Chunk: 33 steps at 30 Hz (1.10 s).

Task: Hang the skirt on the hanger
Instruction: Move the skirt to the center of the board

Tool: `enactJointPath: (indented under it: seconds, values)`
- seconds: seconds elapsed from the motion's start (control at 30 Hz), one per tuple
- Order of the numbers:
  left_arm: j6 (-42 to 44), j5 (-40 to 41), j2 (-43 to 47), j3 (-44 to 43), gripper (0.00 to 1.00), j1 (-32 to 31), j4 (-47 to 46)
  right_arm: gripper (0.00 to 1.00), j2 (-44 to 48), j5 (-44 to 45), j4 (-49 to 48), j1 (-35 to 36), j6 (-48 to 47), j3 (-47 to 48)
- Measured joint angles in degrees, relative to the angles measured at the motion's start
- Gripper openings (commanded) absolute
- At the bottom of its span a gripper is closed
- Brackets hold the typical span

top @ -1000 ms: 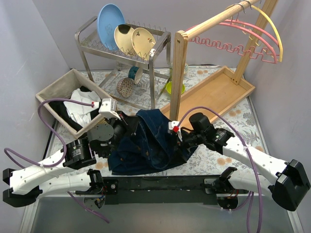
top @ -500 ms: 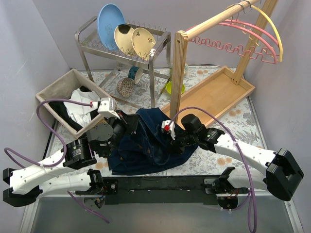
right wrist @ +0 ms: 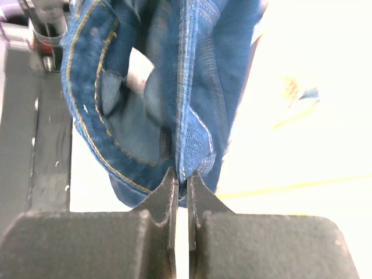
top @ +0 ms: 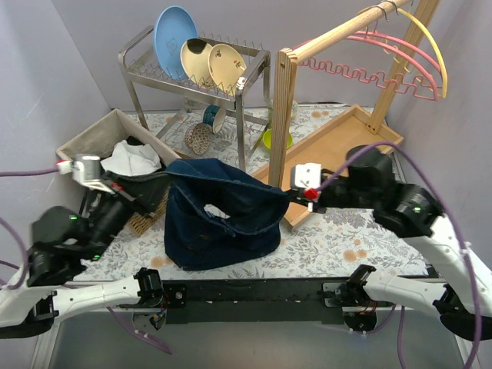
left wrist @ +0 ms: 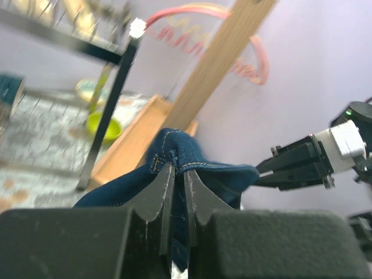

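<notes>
Top external view: denim skirt (top: 219, 219) slung in the air between the two arms, waistband drawn open, lower part apparently resting on the floral table (top: 346, 238) in front of the dish rack (top: 192, 77). Left gripper (top: 161, 178) pinched shut on the waistband's left edge, right gripper (top: 287, 196) clamped on the opposite edge; both wrist views confirm denim squeezed between closed fingers. For a clean carry: raise both ends together and level, hold the waistband taut without tugging it out of either pinch, swing wide of the wooden post (top: 283, 115), then head for the pink hangers (top: 384, 73) on the rail (top: 338, 31). Likely risks: hem dragging over the wooden tray (top: 346, 146), fabric snagging on the post.
</notes>
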<state>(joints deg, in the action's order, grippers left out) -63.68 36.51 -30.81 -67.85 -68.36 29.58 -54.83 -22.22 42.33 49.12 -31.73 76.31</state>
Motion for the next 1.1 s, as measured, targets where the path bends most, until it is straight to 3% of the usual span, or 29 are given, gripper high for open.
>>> enactJointPath:
  seconds: [0.17, 0.3, 0.67, 0.83, 1.1]
  values:
    - [7.3, -10.8, -0.7, -11.7, 0.00, -0.1, 0.9, 0.01, -2.8, -6.1, 7.4, -2.0, -4.9, 22.3]
    - [10.3, -20.3, -4.1, -17.2, 0.00, -0.1, 1.6, 0.01, -3.6, -9.3, 8.2, -7.2, -4.4, 33.2]
    - [8.3, -38.4, -6.6, -17.6, 0.00, 0.2, 3.1, 0.01, 1.6, -16.7, 14.6, -16.6, -0.7, 39.0]
    - [5.1, -33.4, -4.2, -13.3, 0.00, 0.3, 4.3, 0.01, 4.0, -14.1, 10.0, -17.1, 4.1, 31.1]
    - [-5.5, -6.9, -0.8, 1.3, 0.00, 0.4, 9.3, 0.01, -2.0, -0.6, -8.3, -17.4, 12.0, -3.8]
